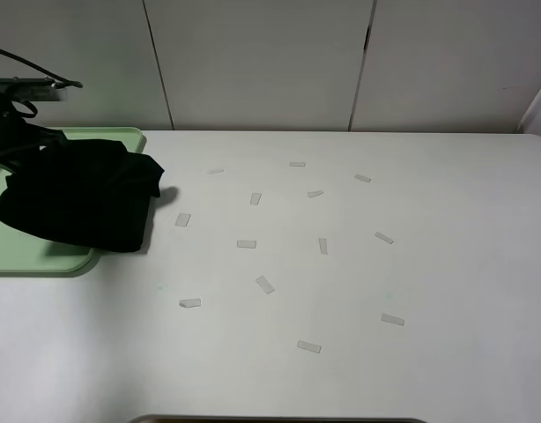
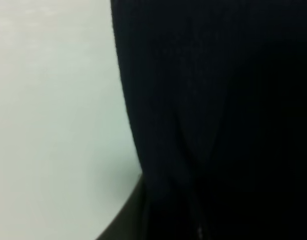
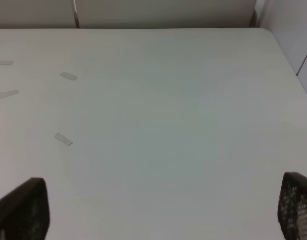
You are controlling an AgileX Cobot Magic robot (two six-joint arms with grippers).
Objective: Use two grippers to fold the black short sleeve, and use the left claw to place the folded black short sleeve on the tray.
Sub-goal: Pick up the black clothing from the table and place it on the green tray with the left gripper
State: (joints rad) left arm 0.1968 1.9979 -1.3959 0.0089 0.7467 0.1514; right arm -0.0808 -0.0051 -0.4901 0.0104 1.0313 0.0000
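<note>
The black short sleeve (image 1: 77, 196) hangs from my left claw over the tray (image 1: 41, 257); tape pieces (image 1: 246, 243) dot the bench (image 1: 429, 264). The right claw (image 3: 163, 210) stands apart; the left claw is closed on the cloth.

A white tabletop (image 1: 359, 282) fills most of the high view; small pale tape strips (image 1: 246, 243) lie scattered across its middle, flat and well apart from one another; behind its far edge stands a wall of off-white panels (image 1: 262, 62) split by dark vertical seams; the light is even and soft, with faint shadows.
</note>
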